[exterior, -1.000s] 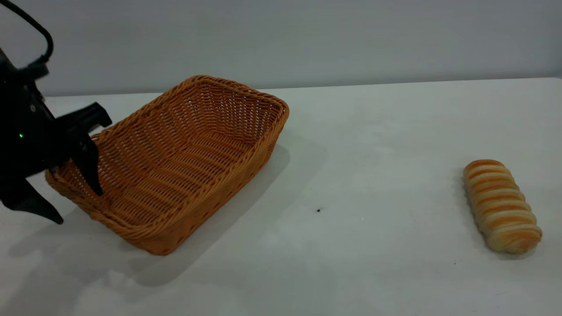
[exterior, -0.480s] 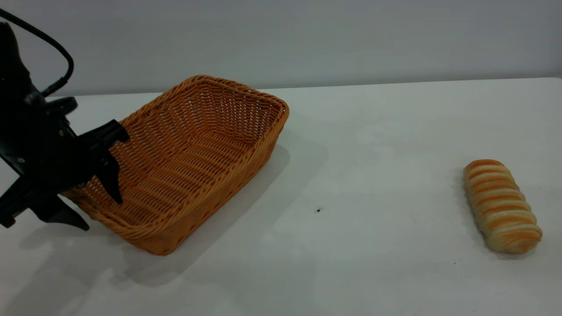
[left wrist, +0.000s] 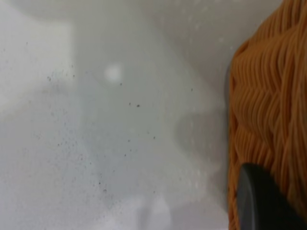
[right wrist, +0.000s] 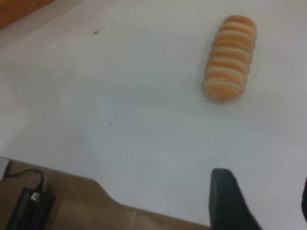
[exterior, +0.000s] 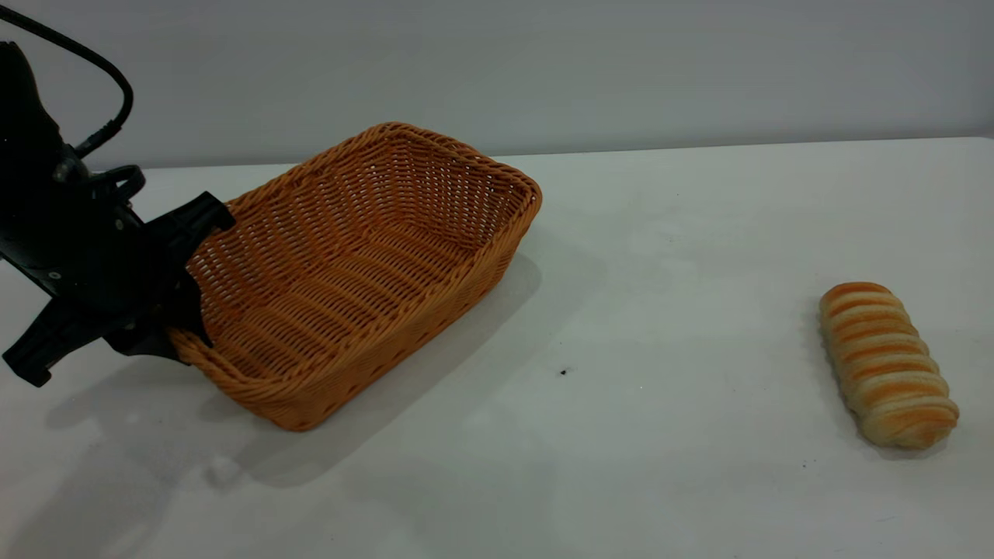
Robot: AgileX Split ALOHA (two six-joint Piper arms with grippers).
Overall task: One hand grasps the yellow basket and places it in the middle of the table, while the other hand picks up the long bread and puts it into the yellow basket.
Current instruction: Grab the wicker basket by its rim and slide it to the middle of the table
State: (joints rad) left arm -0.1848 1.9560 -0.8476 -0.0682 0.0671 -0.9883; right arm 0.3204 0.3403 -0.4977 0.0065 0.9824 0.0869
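**Basket gripped at its left end; bread lying apart on the right**

White tabletop, matte, a few dark specks noted, with a plain grey wall behind. At the left of the exterior view the yellow basket is seen, a large rectangular wicker one with a braided rim, set askew. Its left short end is held by the left gripper: one black finger is placed inside the wall, the other outside, and the jaws are closed narrowly on the rim. That end appears to rest on the table still, though contact underneath cannot be told. In the left wrist view the woven wall is seen close beside one dark fingertip.

The long bread is found well apart from the basket, near the right side of the table, lying flat, striped cream and golden-orange. In the right wrist view it is seen at a distance from the right gripper, which is held near the table's edge with jaws parted and nothing between them.
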